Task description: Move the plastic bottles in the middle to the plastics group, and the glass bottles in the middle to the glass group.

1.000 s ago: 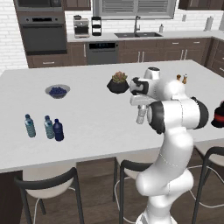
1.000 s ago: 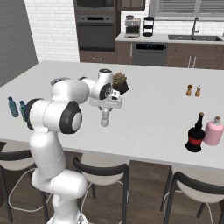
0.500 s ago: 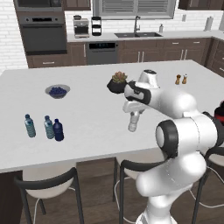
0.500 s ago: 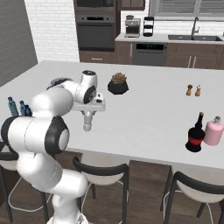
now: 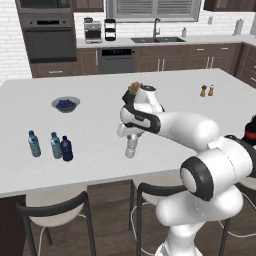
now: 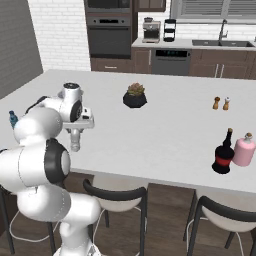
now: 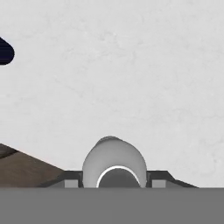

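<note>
A clear greyish-white plastic bottle [image 5: 131,149] hangs upright from my gripper [image 5: 131,140], which is shut on its upper part just above the counter. The right base view has the same gripper [image 6: 75,137] and bottle [image 6: 75,145] near the counter's front left. In the hand view the bottle [image 7: 114,157] sits between the fingertips of the gripper [image 7: 114,178]. Two teal-blue bottles [image 5: 34,144] [image 5: 55,145] stand far left, a dark navy bottle [image 5: 66,149] beside them. The dark red glass bottle [image 6: 222,155] stands next to the pale pink vessel [image 6: 243,151] at the right.
A bowl of blue berries [image 5: 65,104] sits at the back left, and a potted plant [image 6: 135,96] at mid-counter. Small brown shakers [image 6: 216,103] stand far right. The counter's front edge [image 7: 30,153] lies close under my hand, with stools [image 5: 52,207] below it.
The arm has swung left across the counter with the clear bottle held in the gripper, closer to the teal bottles. The other bottles have not moved.
</note>
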Motion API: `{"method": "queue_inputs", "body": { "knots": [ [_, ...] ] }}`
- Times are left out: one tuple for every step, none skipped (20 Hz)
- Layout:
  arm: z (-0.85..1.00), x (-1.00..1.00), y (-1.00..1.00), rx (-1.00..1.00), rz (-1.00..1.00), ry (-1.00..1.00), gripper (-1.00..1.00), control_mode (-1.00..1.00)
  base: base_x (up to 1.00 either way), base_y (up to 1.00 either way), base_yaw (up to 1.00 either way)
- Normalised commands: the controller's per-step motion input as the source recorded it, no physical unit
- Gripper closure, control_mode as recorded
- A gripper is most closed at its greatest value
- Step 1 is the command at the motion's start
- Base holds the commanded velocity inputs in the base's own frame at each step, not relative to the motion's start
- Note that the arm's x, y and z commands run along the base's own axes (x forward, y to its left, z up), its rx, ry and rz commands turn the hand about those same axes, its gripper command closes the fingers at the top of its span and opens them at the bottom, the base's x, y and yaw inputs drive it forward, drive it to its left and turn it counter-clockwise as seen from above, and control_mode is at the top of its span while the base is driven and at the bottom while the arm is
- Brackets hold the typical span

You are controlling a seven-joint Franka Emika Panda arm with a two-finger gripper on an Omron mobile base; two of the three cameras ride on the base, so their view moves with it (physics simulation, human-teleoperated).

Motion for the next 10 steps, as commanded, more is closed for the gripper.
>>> {"method": "queue_inputs", "body": {
  "knots": [
    [0.00, -0.11, 1.00, 0.00, 0.00, 0.00, 1.00, -1.00, 0.00, 0.00, 0.00],
    [0.00, -0.12, 1.00, 0.00, 0.00, 0.00, 1.00, -1.00, 0.00, 0.00, 0.00],
    [0.00, -0.21, 1.00, 0.00, 0.00, 0.00, 1.00, -1.00, 0.00, 0.00, 0.00],
    [0.00, -0.28, 1.00, 0.00, 0.00, 0.00, 1.00, -1.00, 0.00, 0.00, 0.00],
    [0.00, -0.32, 1.00, 0.00, 0.00, 0.00, 1.00, -1.00, 0.00, 0.00, 0.00],
    [0.00, -0.33, 1.00, 0.00, 0.00, 0.00, 1.00, -1.00, 0.00, 0.00, 0.00],
    [0.00, -0.30, 1.00, 0.00, 0.00, 0.00, 1.00, -1.00, 0.00, 0.00, 0.00],
    [0.00, -0.28, 1.00, 0.00, 0.00, 0.00, 1.00, -1.00, 0.00, 0.00, 0.00],
    [0.00, -0.23, 1.00, 0.00, 0.00, 0.00, 1.00, -1.00, 0.00, 0.00, 0.00],
    [0.00, -0.16, 1.00, 0.00, 0.00, 0.00, 1.00, -1.00, 0.00, 0.00, 0.00]
  ]
}}
